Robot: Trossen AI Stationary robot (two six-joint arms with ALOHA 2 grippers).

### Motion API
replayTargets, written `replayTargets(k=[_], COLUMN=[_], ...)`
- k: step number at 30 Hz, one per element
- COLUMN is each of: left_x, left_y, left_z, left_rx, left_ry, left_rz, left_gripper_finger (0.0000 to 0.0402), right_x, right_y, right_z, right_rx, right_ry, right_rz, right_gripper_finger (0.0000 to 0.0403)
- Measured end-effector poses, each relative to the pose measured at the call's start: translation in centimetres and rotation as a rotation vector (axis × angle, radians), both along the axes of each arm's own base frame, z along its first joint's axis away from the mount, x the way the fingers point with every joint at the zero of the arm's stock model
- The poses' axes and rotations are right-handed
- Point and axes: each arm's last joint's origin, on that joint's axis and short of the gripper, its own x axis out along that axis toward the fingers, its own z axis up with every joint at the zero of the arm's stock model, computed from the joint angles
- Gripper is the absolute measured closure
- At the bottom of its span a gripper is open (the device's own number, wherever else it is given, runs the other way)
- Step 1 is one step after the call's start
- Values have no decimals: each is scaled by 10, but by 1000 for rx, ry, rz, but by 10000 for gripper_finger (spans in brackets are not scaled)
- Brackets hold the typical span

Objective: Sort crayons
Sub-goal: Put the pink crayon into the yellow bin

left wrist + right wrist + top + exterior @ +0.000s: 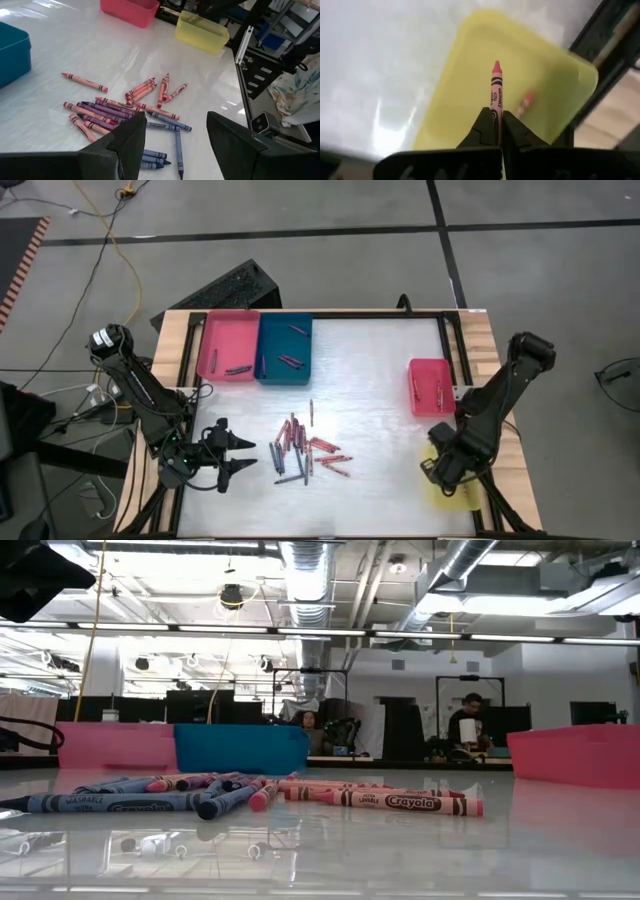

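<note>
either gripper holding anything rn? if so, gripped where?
Right gripper is shut on a pink crayon, pinched around its middle, tip pointing out over the yellow tray. Left gripper is open and empty beside the crayon pile.

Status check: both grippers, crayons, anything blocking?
Right gripper shut on pink crayon, over yellow tray. Left gripper open, empty, beside crayon pile. Nothing blocking.

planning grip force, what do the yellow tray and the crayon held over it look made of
Yellow tray: looks like smooth moulded plastic, with one even colour, rounded corners and a soft sheen. Crayon, pinched in the shut right gripper: likely wax in a printed paper wrapper, with a bare pointed pink tip and dark bands with lettering below it.
</note>
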Motion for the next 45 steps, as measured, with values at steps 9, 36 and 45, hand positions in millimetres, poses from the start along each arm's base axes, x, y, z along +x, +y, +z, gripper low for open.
replayTargets(k=[9, 36, 45], left_x=[0, 0, 0], left_y=[0, 0, 0], left_z=[0, 0, 0], left_rx=[-14, -22, -18], left_ry=[3, 1, 1], left_rz=[2, 8, 7], left_gripper_finger=[203, 203, 203], right_x=[10, 15, 19], right_y=[14, 50, 53], right_z=[-30, -78, -70], right_rx=[-118, -90, 46], right_ry=[70, 185, 292], right_rz=[-2, 133, 196], right_gripper_finger=[396, 307, 294])
